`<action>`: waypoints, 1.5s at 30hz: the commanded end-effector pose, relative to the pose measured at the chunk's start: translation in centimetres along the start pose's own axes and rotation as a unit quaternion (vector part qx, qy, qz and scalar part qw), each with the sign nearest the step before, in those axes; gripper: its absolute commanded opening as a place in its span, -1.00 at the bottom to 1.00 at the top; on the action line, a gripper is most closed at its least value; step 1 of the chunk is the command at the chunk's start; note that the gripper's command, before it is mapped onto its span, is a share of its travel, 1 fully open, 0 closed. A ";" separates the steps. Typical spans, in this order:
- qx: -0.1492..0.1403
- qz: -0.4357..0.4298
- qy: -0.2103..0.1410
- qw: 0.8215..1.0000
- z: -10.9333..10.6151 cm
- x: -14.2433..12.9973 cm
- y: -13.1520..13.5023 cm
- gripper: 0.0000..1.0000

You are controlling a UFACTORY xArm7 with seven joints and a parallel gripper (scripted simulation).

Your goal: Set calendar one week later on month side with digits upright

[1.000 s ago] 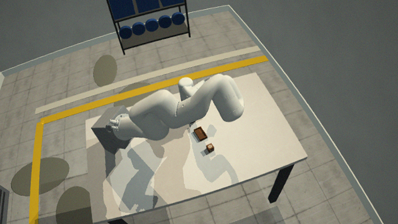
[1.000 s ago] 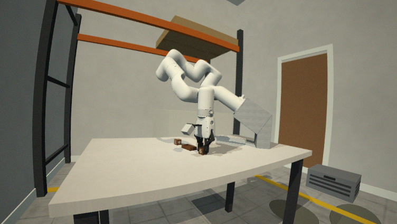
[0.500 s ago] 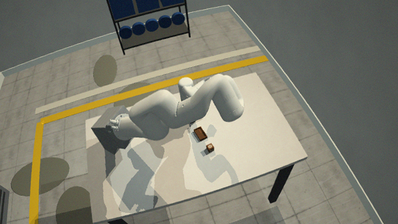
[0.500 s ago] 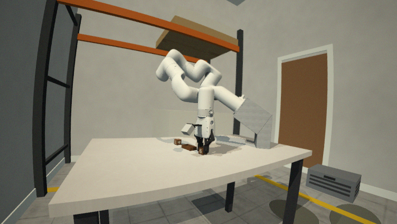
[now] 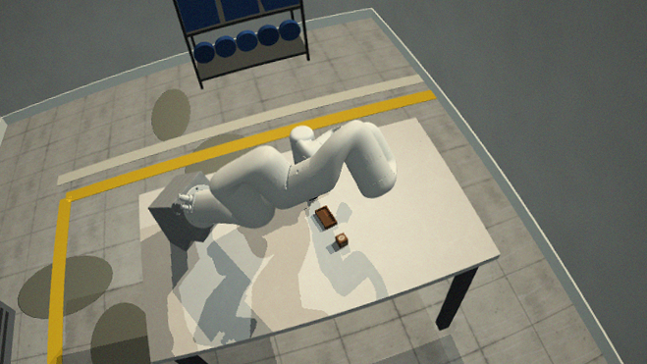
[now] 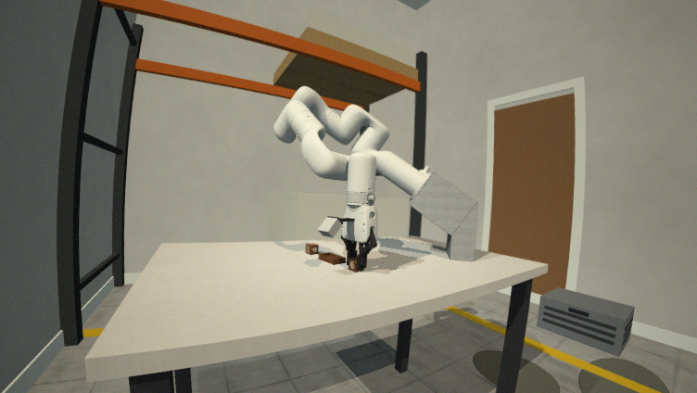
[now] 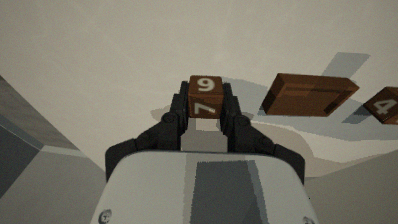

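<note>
My gripper [image 6: 357,265] [image 7: 205,93] points down and is shut on a brown cube [image 6: 352,264] [image 7: 205,97]. In the wrist view this cube shows a white 9 and, below it, a 7 turned out of upright; in the exterior view a face reads 6. It is low at the table top; whether it touches is unclear. The brown tray [image 5: 325,217] [image 6: 332,258] [image 7: 292,102] lies empty on the table, just beside the gripper. The second cube [image 5: 341,240] [image 6: 311,248] [image 7: 384,106] stands beyond the tray, outside it, with a tilted 4 in the wrist view. The arm hides the gripper in the top view.
The white table [image 5: 422,214] [image 6: 219,302] carries the tray and cubes. The arm's grey base block [image 5: 178,210] [image 6: 444,202] stands at one end. A rack with blue bins [image 5: 240,5] and an orange-beamed shelf [image 6: 234,31] stand away from the table.
</note>
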State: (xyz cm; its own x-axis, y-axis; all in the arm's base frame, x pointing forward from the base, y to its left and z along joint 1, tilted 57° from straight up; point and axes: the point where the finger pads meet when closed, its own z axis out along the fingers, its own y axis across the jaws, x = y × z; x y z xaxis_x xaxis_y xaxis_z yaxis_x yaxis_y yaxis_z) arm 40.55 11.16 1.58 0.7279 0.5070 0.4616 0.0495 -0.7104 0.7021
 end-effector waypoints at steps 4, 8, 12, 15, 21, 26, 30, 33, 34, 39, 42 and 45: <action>0.001 0.000 0.001 1.000 -0.1 0.1 -0.1 -0.43; 0.001 0.000 0.001 1.000 -0.1 0.1 -0.1 -0.43; 0.001 0.000 0.001 1.000 -0.1 0.1 -0.1 -0.43; 0.001 0.000 0.001 1.000 -0.1 0.1 -0.1 -0.43; 0.001 0.000 0.001 1.000 -0.1 0.1 -0.1 -0.43; 0.001 0.000 0.001 1.000 -0.1 0.1 -0.1 -0.26; 0.001 0.000 0.001 1.000 -0.1 0.1 -0.1 -0.26; 0.001 0.000 0.001 1.000 -0.1 0.1 -0.1 -0.18; 0.001 0.000 0.001 1.000 -0.1 0.1 -0.1 -0.10; 0.001 0.000 0.001 1.000 -0.1 0.1 -0.1 -0.01; 0.001 0.000 0.001 1.000 -0.1 0.1 -0.1 -0.01; 0.001 0.000 0.001 1.000 -0.1 0.1 -0.1 -0.01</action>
State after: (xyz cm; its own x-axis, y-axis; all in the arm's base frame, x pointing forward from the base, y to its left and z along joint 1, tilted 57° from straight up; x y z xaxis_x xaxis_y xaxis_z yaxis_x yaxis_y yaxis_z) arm 40.55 11.16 1.58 0.7279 0.5070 0.4616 0.0495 -0.7104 0.7021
